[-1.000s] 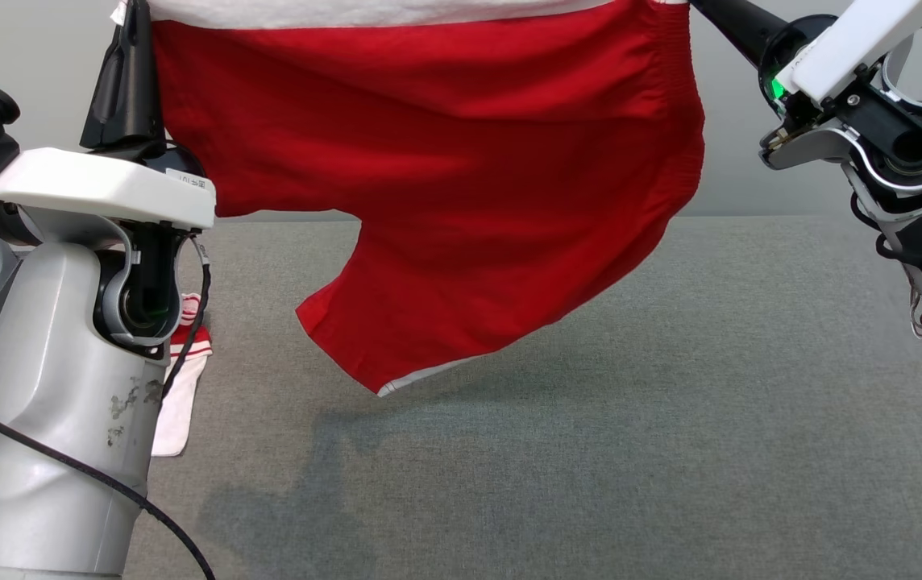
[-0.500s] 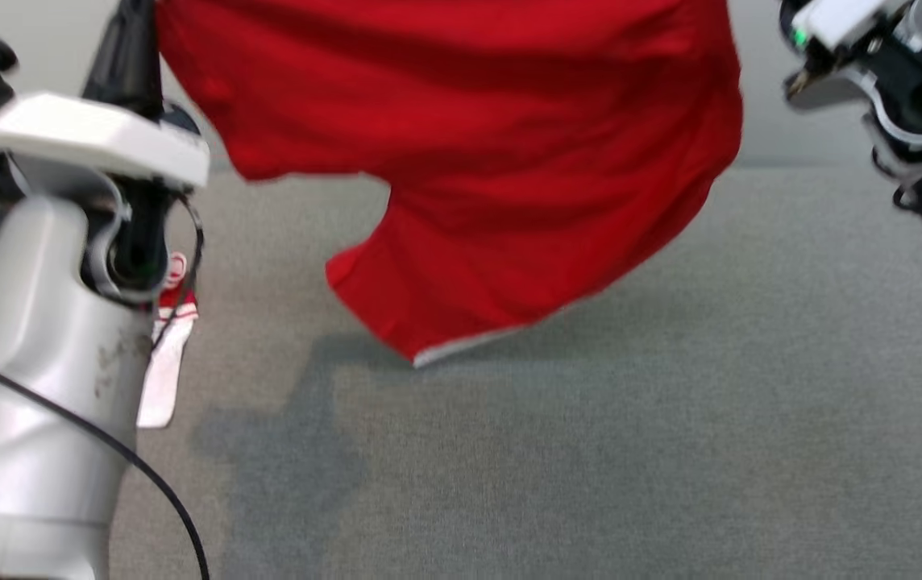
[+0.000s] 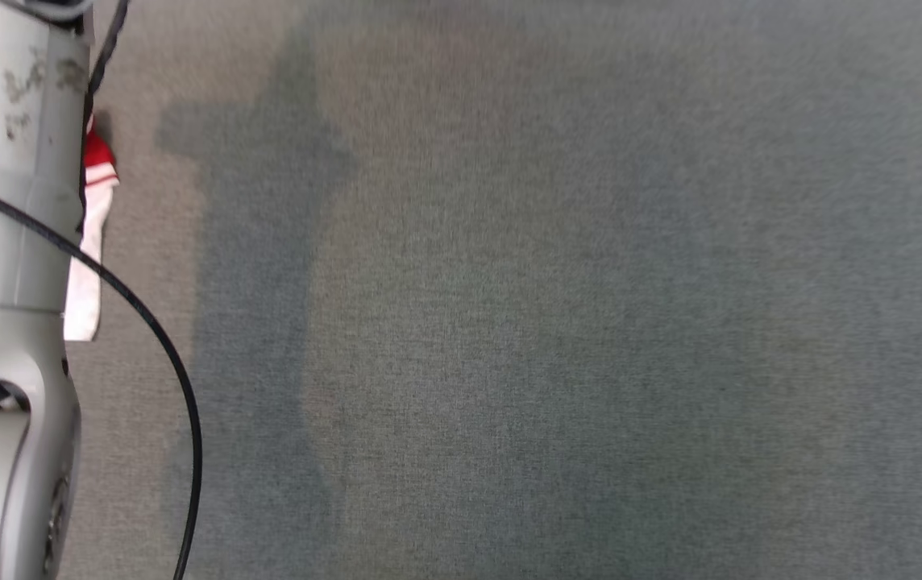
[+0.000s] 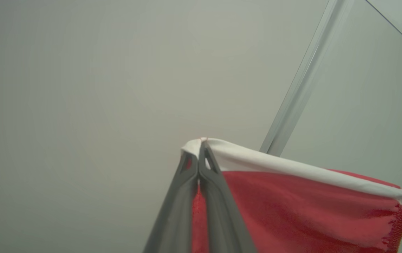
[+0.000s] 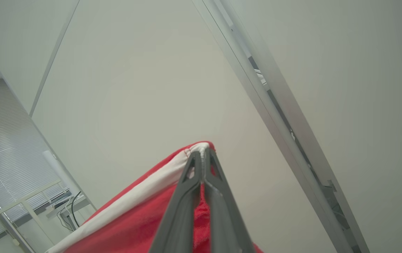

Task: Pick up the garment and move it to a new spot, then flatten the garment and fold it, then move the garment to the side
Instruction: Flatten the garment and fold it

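Hanging in the air, the red garment is stretched by its white band between both hands.
The left hand is clamped shut on one corner of the band. The right hand is clamped on the other corner, its fingers pressed together over the cloth. In the head view the grey bench lies below, with the pale left forearm and a black cable at the left edge. A small red-and-white cloth lies just beside the forearm.
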Motion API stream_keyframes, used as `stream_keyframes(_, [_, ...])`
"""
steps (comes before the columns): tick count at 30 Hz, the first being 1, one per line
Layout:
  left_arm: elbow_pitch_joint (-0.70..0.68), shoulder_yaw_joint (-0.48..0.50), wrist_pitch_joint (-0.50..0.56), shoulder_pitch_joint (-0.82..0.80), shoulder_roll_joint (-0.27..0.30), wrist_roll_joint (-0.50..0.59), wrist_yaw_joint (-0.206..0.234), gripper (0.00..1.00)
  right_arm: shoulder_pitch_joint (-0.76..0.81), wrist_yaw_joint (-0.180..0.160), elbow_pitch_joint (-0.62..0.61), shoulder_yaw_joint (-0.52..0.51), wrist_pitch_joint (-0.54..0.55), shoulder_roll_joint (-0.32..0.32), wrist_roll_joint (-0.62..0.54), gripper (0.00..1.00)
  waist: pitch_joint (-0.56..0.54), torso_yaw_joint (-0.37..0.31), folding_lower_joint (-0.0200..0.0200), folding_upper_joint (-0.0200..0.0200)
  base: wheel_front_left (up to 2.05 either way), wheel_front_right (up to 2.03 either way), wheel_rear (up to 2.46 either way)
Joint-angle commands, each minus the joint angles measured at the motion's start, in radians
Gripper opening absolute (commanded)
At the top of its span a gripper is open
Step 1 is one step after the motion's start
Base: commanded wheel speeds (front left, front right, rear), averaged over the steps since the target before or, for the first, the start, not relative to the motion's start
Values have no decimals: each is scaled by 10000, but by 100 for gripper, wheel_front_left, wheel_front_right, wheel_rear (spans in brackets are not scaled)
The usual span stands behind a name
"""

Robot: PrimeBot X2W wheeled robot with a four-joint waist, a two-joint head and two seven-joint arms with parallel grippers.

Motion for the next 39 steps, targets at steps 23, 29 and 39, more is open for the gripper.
stream_keyframes(23, [581, -629, -542, 1847, -581, 139, -312, 0, 3380, 2, -1206, 150, -600, -321, 602, 0, 1665, 252, 0, 0, 0, 0, 0])
stream_keyframes(29, [671, -865, -543, 3026, -703, -32, -313, 0, 4656, 2, -1764, 744, 170, -712, 1500, 0, 1097, 238, 0, 0, 0, 0, 0])
stream_keyframes(39, [722, -795, -544, 4701, -809, -435, -314, 0, 6680, 4, -2703, 1531, 1464, -1443, 2540, 0, -50, 123, 0, 0, 0, 0, 0])
